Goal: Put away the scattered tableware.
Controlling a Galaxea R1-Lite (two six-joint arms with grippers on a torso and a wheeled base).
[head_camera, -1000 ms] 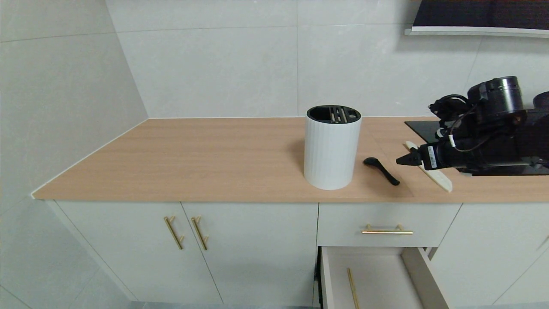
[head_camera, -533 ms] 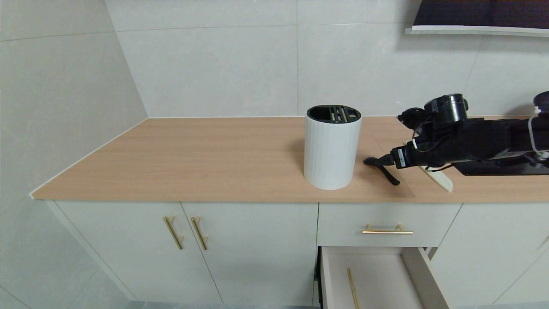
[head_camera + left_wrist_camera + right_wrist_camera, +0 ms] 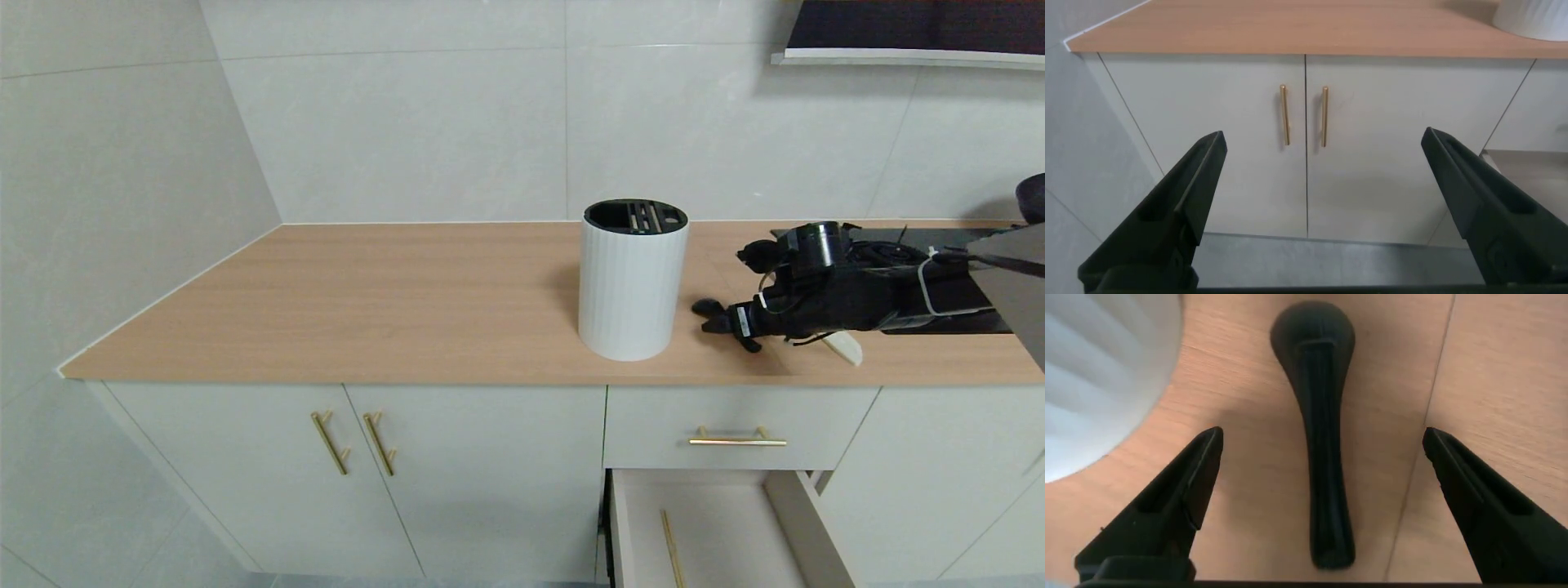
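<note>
the right gripper [image 3: 720,321] hangs over the black spoon [image 3: 1321,441], jaws apart on each side of its handle, probably to pinch it

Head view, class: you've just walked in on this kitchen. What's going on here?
The right gripper sits low over the wooden counter, open and straddling a black spoon that lies beside the white utensil holder. It has not closed on the spoon. A cream utensil lies partly under that arm. The drawer below stands open. The left gripper, also open, is down facing the cabinet doors.
</note>
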